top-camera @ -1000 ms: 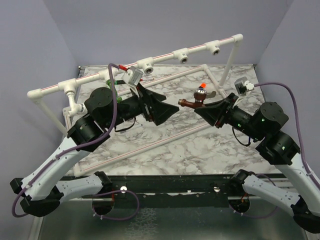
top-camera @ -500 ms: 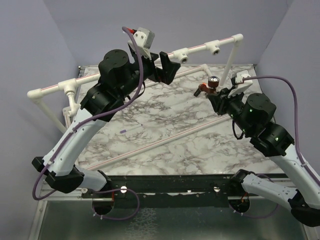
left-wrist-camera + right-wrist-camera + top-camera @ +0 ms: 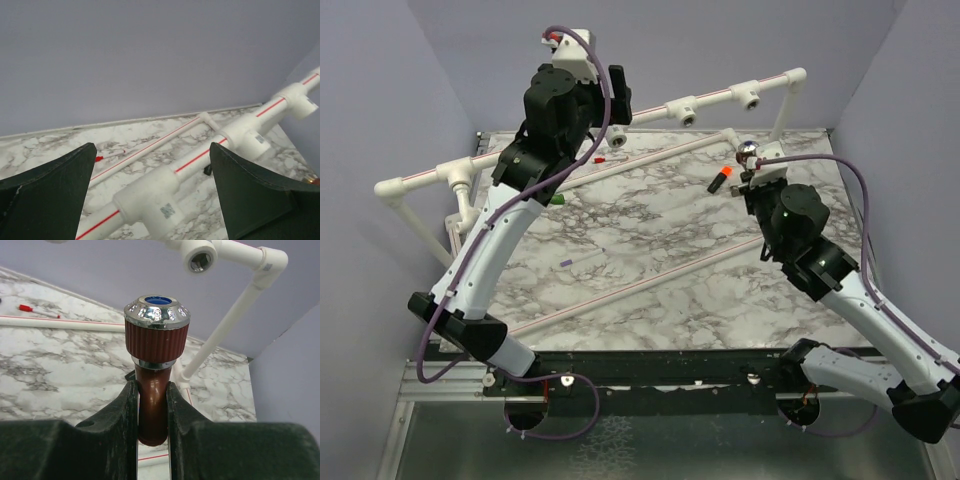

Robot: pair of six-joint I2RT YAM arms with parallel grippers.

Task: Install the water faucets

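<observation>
At the far right corner of the worktop [image 3: 650,270] we see the right gripper [image 3: 151,390] pinching the brown faucet [image 3: 156,347] — the left gripper [image 3: 152,150], jaws spread, hangs over the far-edge pipe [image 3: 150,197].

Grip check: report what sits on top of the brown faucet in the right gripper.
The brown faucet in the right gripper carries a ribbed knob with chrome ring and blue centre. Its lower end is hidden between the fingers.

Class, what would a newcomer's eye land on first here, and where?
The reddish-brown faucet, chrome-capped, stands clamped by the right gripper at the far right of the table. Across the back runs a white pipe frame with open tee sockets; the left gripper hangs over it, jaws wide.
</observation>
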